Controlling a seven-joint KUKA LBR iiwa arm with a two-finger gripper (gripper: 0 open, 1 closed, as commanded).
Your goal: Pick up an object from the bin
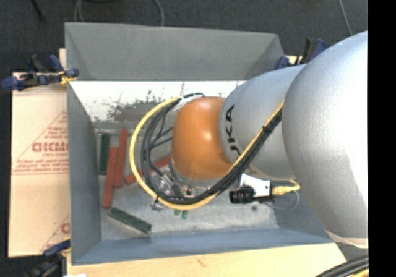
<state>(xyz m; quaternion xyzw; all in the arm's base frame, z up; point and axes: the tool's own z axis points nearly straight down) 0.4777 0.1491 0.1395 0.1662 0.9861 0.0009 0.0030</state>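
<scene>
My arm fills the right half of the bin (80, 146), and its orange cover (195, 140) sits over the middle of the floor, so there is little open room on that side. The looped cables (139, 146) bulge out to the left of the cover. Beyond them the floor is freer. A strip runs along the far wall and another along the near wall, and both are bare apart from dark specks at the far left.

Against the left wall lie a green stick (104, 152) and, just beside it on the right, a long red stick (113, 170), both pointing far to near. A dark green bar (130, 220) lies slantwise near the near-left corner, well clear of me.

My gripper (167, 195) is low over the floor, toward the near side of the middle, under the cover. The cover and cables hide its tip, so I cannot tell whether it is released or clenched, nor whether it has anything. The things closest to it are some small green bits (180, 213) just on its near side, possibly touching it, and a red piece (162, 162) just on its far side.
</scene>
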